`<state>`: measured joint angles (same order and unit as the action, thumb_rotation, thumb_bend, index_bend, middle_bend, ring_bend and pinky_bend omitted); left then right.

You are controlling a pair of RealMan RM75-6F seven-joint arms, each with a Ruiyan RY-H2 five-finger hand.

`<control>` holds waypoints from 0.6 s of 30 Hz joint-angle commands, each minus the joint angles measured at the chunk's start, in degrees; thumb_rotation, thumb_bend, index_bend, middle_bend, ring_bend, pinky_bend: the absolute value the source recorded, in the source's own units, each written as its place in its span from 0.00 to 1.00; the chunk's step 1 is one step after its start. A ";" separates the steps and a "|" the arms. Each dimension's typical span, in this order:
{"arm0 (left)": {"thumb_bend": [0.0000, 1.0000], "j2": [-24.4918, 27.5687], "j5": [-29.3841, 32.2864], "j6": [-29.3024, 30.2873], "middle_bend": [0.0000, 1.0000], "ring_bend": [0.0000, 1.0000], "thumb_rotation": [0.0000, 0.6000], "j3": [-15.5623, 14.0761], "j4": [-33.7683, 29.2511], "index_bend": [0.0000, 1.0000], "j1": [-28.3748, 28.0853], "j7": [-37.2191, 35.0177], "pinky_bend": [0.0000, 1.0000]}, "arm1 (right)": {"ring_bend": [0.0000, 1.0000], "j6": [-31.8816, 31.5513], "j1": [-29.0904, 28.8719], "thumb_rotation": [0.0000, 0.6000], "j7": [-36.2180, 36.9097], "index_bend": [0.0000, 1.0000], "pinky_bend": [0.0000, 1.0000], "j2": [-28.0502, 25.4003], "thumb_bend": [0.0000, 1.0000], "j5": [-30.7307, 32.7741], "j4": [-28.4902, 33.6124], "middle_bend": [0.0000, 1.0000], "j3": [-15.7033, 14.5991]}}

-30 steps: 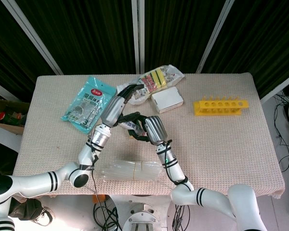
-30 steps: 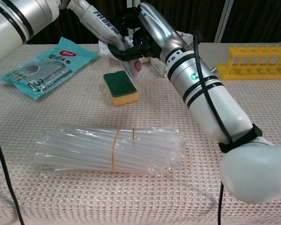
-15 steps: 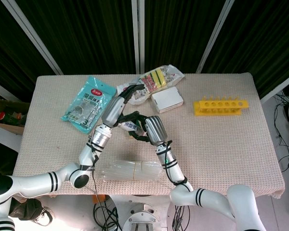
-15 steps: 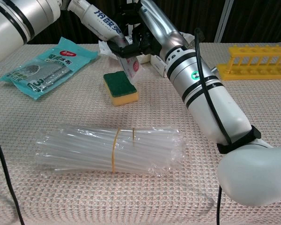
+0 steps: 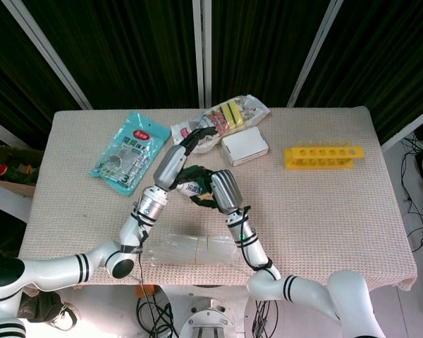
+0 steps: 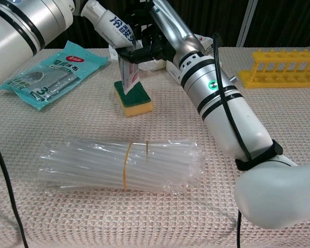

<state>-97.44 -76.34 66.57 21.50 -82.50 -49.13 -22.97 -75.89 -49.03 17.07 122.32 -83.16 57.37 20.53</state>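
The right hand (image 6: 144, 44) has its fingers clamped on a toothpaste tube (image 6: 129, 77), which hangs upright just above the green-topped sponge (image 6: 133, 96). The left hand (image 5: 197, 132) reaches in over the sponge from behind; its fingers are spread apart. In front of the sponge on the worktop (image 6: 67, 217) lies a clear bag of straws (image 6: 121, 164). Left of the sponge lies a teal pouch (image 6: 51, 72); far to its right stands a yellow rack (image 6: 281, 70).

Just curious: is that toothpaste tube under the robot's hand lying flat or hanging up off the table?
Hanging: the right hand pinches the toothpaste tube, above the sponge.
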 commanded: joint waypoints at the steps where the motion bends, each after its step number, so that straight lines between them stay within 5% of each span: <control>1: 0.00 -1.60 -0.35 1.15 0.17 0.10 0.00 -0.15 1.13 0.11 0.05 -0.51 0.17 | 0.81 -0.05 0.06 1.00 0.02 1.00 0.96 0.14 0.63 0.05 -0.05 0.89 -0.05; 8: 0.00 -5.33 -1.71 3.02 0.15 0.10 0.00 -1.07 4.48 0.11 0.16 -3.09 0.18 | 0.81 -0.34 0.25 1.00 0.08 1.00 0.96 0.20 0.63 0.22 -0.08 0.89 0.15; 18: 0.00 -11.02 -2.99 8.35 0.11 0.09 0.00 1.35 9.66 0.10 0.08 -8.72 0.18 | 0.81 -0.17 0.69 1.00 0.62 1.00 0.96 -0.05 0.64 0.65 -0.32 0.89 0.20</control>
<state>-108.15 -79.10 74.31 22.19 -73.22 -48.94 -31.43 -76.04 -48.35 17.72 122.28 -82.50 57.04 20.76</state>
